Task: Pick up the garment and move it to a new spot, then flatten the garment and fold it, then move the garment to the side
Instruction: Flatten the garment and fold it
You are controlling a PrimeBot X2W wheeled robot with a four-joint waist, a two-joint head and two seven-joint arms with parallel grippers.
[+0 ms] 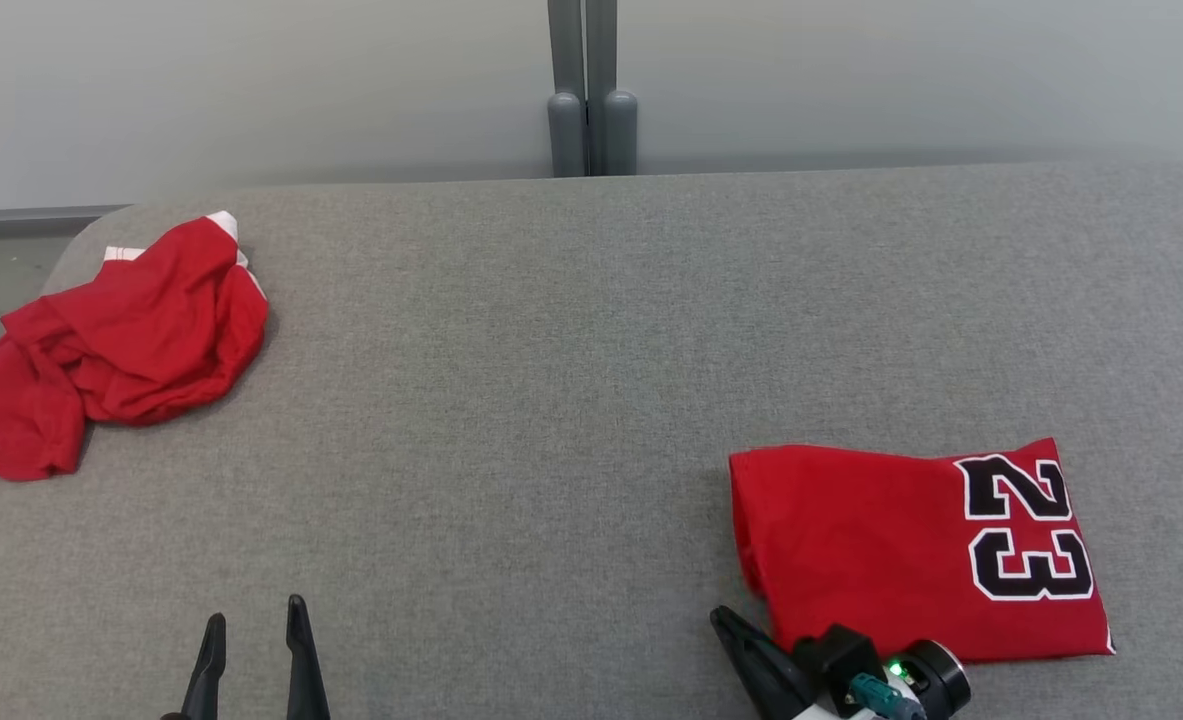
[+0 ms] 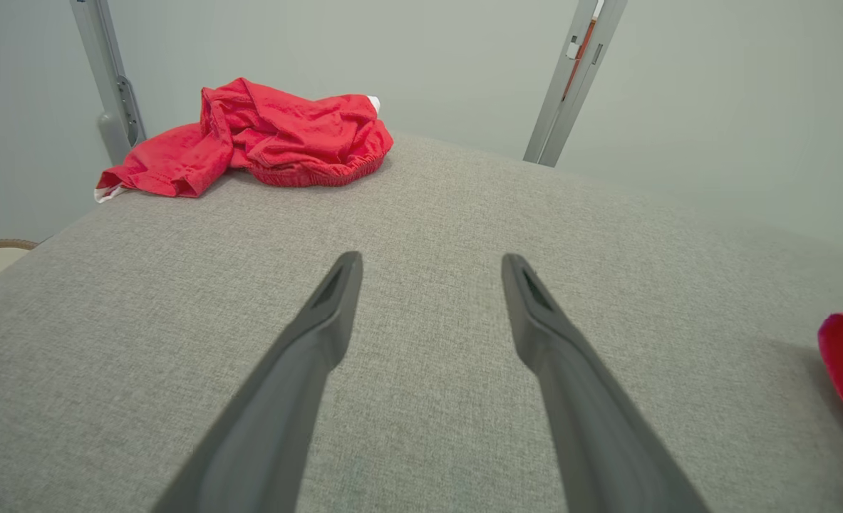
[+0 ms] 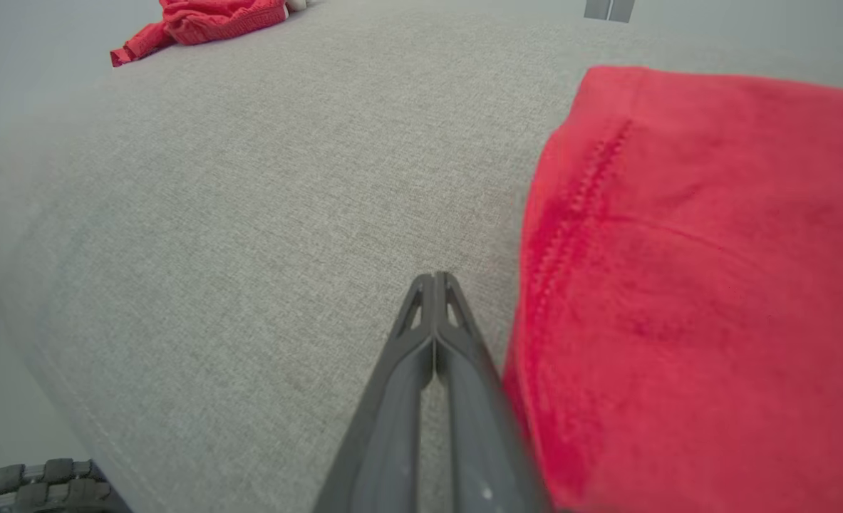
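The folded red jersey [image 1: 911, 550] lies by the worktop's [image 1: 551, 350] near right corner. The right gripper [image 3: 434, 279], fingers pressed together on nothing, sits just beside its left edge, probably to nudge it sideways. The left gripper [image 1: 256, 612] hovers wide open at the near edge. A crumpled red garment [image 1: 121, 340] sits at the far left corner.

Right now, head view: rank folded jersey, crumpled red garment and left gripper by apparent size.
1. folded jersey, largest.
2. crumpled red garment, close behind; it lies farther off and the frame edge cuts it, so this is unsure.
3. left gripper, clearly smallest, cropped at the bottom.
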